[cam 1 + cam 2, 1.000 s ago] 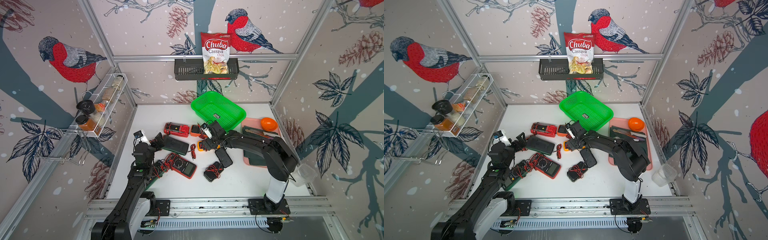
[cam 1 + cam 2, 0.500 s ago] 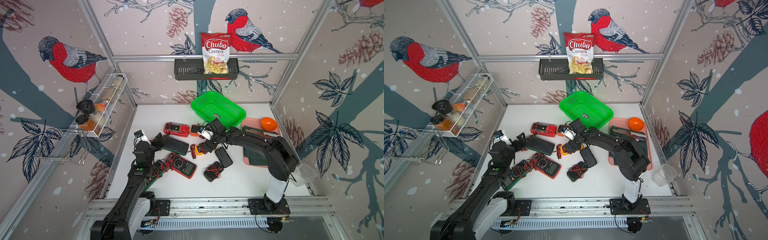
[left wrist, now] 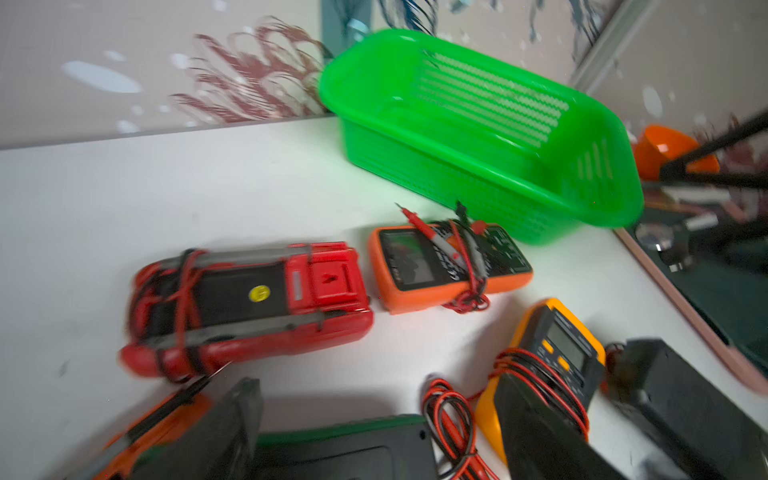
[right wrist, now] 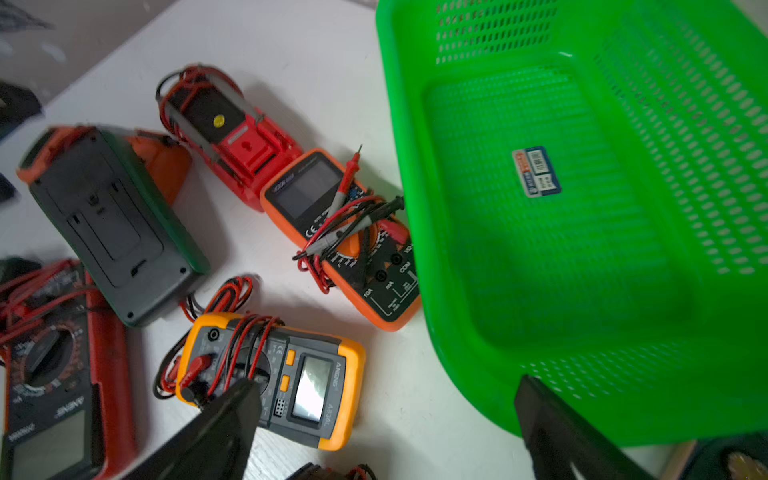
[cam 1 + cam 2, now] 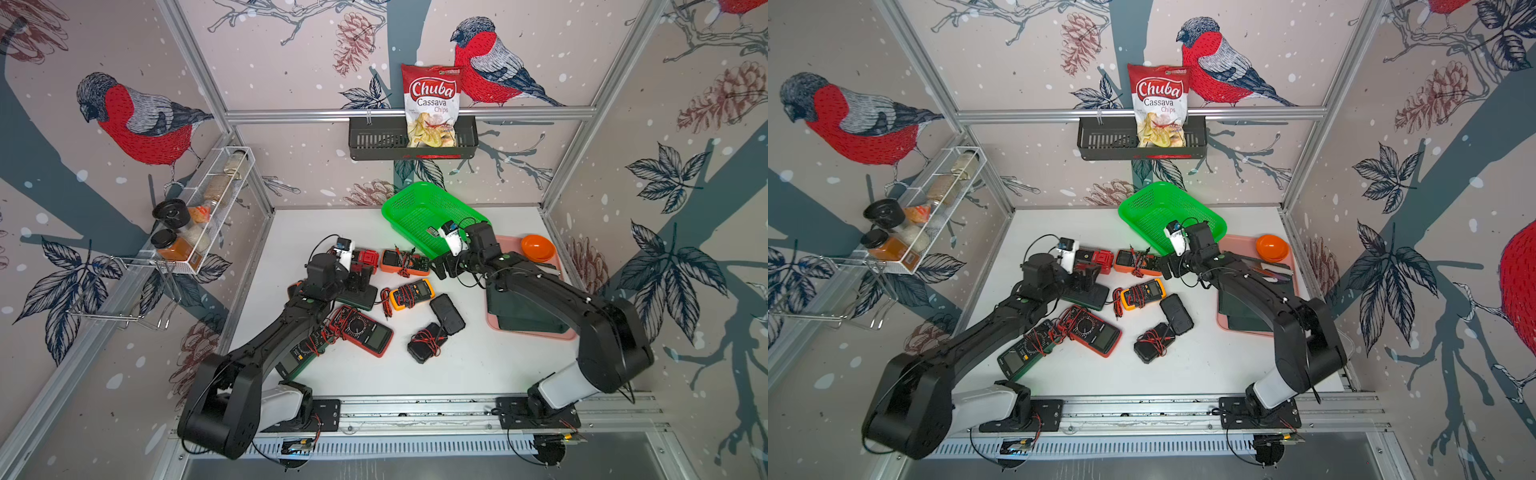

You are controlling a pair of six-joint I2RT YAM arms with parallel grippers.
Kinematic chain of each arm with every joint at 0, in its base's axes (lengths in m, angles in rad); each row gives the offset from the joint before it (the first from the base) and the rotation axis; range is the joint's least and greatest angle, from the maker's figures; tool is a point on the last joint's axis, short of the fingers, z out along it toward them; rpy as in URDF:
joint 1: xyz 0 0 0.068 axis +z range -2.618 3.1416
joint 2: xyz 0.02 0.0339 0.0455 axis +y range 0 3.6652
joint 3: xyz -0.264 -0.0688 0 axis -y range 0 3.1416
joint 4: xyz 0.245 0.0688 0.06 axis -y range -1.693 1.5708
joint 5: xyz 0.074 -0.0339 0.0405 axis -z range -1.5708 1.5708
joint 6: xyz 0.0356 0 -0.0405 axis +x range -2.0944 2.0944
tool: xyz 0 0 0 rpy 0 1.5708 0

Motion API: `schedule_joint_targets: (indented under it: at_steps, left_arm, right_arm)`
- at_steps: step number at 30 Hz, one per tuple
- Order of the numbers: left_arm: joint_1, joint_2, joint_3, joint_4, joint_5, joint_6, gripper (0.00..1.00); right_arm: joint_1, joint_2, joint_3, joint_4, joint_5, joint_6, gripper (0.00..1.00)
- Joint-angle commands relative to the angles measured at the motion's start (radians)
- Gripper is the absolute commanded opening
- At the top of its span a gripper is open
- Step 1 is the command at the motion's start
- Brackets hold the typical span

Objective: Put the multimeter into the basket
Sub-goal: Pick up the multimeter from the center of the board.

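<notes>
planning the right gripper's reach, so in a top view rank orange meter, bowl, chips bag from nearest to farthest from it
1. orange meter: lying just beside the right gripper, on the left arm's side.
2. bowl: farther off on the opposite side, by the right wall.
3. chips bag: high at the back, clearly farthest.

We record basket (image 5: pixel 415 214) at rear centre of worktop (image 5: pixel 299 232). Tray (image 5: pixel 528 333) right of basket, just beside its corner, running along worktop's right edge; bowl (image 5: pixel 538 248) on tray's rear end. Rear multimeter (image 5: pixel 405 262) just before basket's front wall; rear-left multimeter (image 3: pixel 249 303) directly left of it, close by. Middle multimeter (image 5: pixel 411 294) before rear multimeter, apart from it; front multimeter (image 5: pixel 361 330) nearer front edge, left of middle one. We note bag (image 5: pixel 432 104) standing in wall rack (image 5: pixel 374 139) on back wall (image 5: pixel 291 166), above basket. Jars (image 5: pixel 176 249) in wire rack (image 5: pixel 198 262) on left wall (image 5: pixel 104 216).
</notes>
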Motion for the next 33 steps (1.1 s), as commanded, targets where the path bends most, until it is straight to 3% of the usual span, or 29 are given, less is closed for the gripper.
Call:
schedule_joint_targets:
  at_steps: [1, 5, 10, 16, 23, 32, 33]
  left_arm:
    - [-0.054, 0.097, 0.092, -0.118, 0.099, 0.221, 0.91]
    - [-0.122, 0.202, 0.199, -0.229, 0.170, 0.351, 0.92]
    - [-0.220, 0.383, 0.368, -0.406, 0.108, 0.446, 0.95]
    - [-0.279, 0.537, 0.492, -0.532, 0.039, 0.489, 0.97]
    - [-0.293, 0.605, 0.541, -0.586, -0.002, 0.486, 0.96]
    - [-0.306, 0.610, 0.487, -0.596, -0.069, 0.469, 0.96]
    - [-0.306, 0.608, 0.483, -0.590, -0.075, 0.469, 0.90]
  right_arm:
    - [-0.045, -0.068, -0.041, 0.085, -0.014, 0.134, 1.00]
    - [-0.117, -0.122, -0.068, 0.065, 0.048, 0.221, 1.00]
    - [-0.197, -0.188, -0.115, 0.065, 0.076, 0.305, 1.00]
    - [-0.202, -0.214, -0.133, 0.041, 0.126, 0.315, 1.00]
    - [-0.202, -0.209, -0.133, 0.030, 0.132, 0.312, 1.00]
    - [-0.185, -0.166, -0.125, 0.020, 0.146, 0.318, 1.00]
    - [-0.178, -0.161, -0.123, 0.021, 0.152, 0.320, 1.00]
